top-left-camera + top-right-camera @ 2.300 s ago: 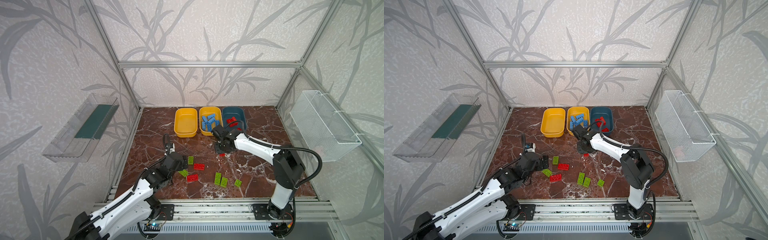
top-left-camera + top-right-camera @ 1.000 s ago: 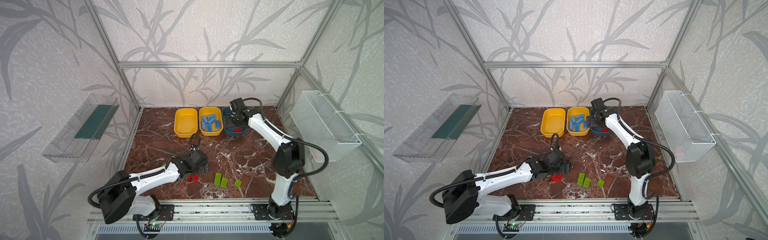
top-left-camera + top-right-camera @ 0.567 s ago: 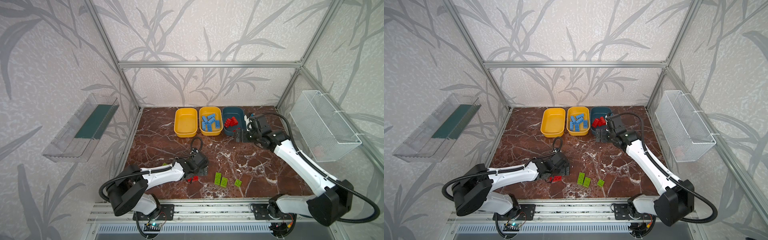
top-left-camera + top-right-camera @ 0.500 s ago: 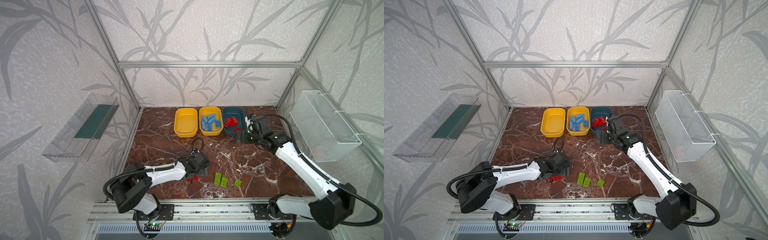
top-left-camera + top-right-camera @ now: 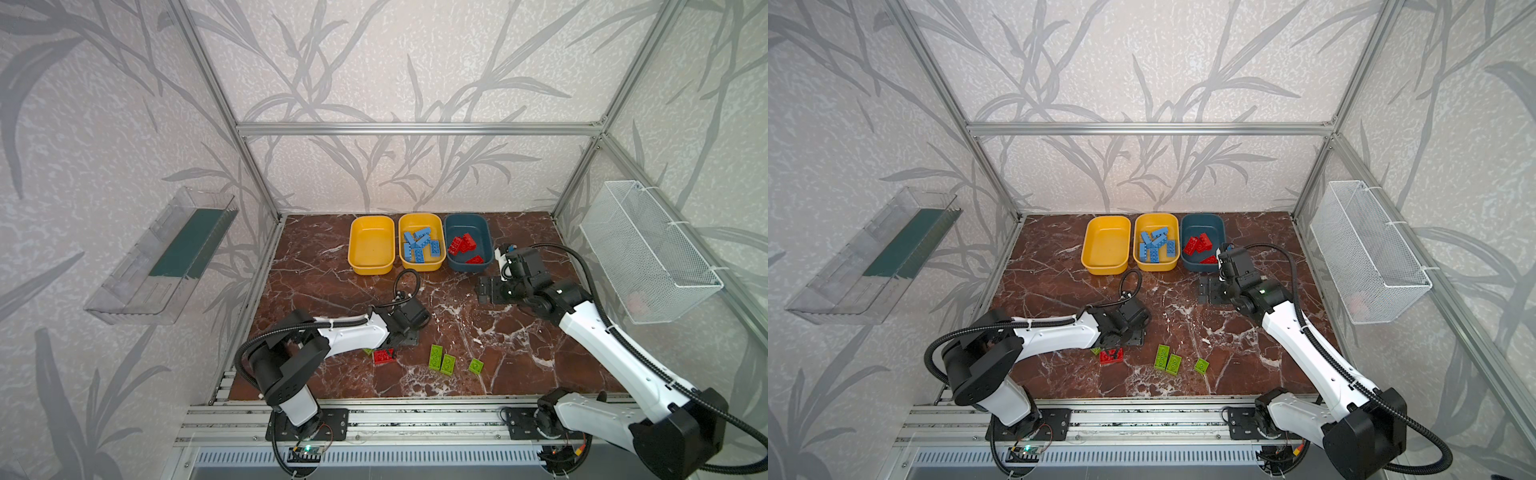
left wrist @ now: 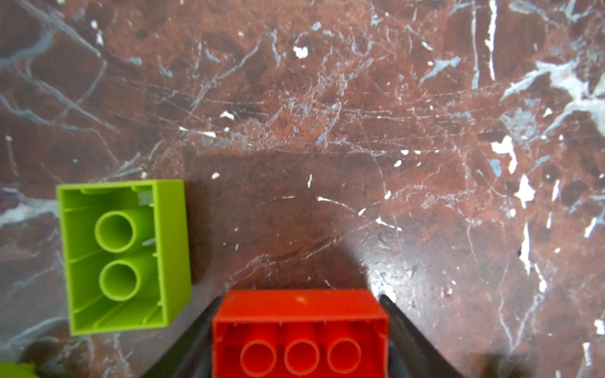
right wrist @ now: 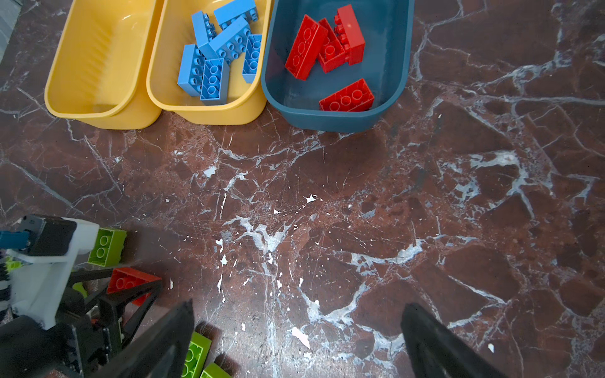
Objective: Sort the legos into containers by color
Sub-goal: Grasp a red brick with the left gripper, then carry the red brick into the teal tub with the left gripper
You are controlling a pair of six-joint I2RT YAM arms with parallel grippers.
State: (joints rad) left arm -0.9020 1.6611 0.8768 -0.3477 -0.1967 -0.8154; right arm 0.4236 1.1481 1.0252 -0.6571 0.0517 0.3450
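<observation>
A red brick (image 6: 301, 330) lay underside up near the counter's front edge, left of the middle. The left end effector (image 6: 299, 298) was clamped on it, with one finger against each side. I read it as gripped, low on the counter and not yet carried. I judged the step in hand to be picking up this brick, one of two red ones I could see outside a tub.

The next move, as I saw it, called for a straight lift clear of the green brick (image 6: 121, 255) just beside it. After that came a carry to the blue tub (image 7: 397, 49) at the right end of the row along the back edge. The right end effector (image 7: 298, 306) hung wide open and empty over the counter just in front of that tub. I expected to need it out of the way.

I counted three tubs.
- The blue tub held four red bricks (image 7: 306, 47).
- The middle tub (image 7: 165, 49), yellow, held six blue bricks (image 7: 214, 78), as best I could count the heap.
- The empty tub (image 7: 98, 49), also yellow, had nothing in it.

Three green bricks (image 5: 448, 364) lay in the open near the front edge, around the middle. At least two more sat by the left end effector, partly hidden under the arm. That made five or more, none of them sorted yet.
</observation>
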